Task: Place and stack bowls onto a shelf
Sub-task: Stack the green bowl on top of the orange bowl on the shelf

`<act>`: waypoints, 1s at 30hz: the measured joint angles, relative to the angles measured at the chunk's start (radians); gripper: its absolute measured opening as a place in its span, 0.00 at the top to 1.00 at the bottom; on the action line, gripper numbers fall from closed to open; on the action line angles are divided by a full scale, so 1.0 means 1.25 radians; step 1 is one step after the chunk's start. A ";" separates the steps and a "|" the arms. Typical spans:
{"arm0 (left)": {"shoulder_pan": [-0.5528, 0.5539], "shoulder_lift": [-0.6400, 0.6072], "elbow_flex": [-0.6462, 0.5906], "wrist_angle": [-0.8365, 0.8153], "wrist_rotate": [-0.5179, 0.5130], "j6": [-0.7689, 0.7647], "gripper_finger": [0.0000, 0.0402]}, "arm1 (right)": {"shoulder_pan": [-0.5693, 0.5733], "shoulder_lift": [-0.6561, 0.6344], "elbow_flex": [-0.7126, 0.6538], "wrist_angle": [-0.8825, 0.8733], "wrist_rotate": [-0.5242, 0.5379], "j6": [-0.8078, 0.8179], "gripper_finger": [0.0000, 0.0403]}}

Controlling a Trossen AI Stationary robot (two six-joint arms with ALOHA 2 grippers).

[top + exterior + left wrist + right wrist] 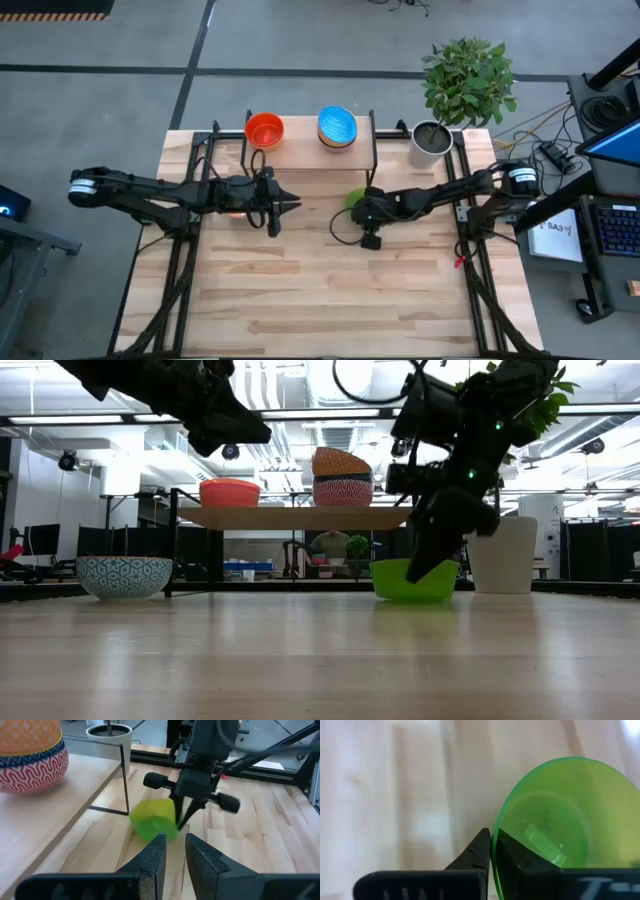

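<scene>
Blue-and-white bowl (124, 576) is seen on the table (330, 290), left. Left pincer (294, 205) is held aloft, slightly parted, empty. Green bowl (354, 197) beside the shelf (310, 155) is gripped at the rim by right pincer (362, 207).

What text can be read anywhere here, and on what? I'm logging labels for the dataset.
None can be read for certain.
White sheet right of the table: dark marks, too small to read.
Right gripper: white lettering at the picture's edge, cut off and blurred.
Bowls and shelf: patterns only, no text.
</scene>
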 joint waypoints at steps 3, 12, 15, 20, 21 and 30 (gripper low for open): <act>-0.001 0.000 0.006 0.001 0.001 0.014 0.85 | -0.001 -0.026 0.000 0.036 -0.103 -0.024 0.98; -0.004 0.000 0.020 0.062 0.187 0.048 0.67 | -0.002 -0.046 0.000 0.311 -0.617 -0.100 0.98; -0.009 0.013 0.020 0.125 0.309 0.049 0.57 | 0.000 -0.043 0.000 0.401 -0.764 -0.106 0.98; -0.026 0.078 0.020 0.273 0.445 0.057 0.47 | 0.004 -0.046 0.000 0.437 -0.816 -0.141 0.98; -0.029 0.096 0.020 0.299 0.447 0.058 0.46 | 0.004 -0.046 0.000 0.439 -0.816 -0.147 0.98; -0.031 0.207 0.029 0.367 0.447 0.055 0.46 | 0.006 -0.044 0.000 0.444 -0.880 -0.164 0.98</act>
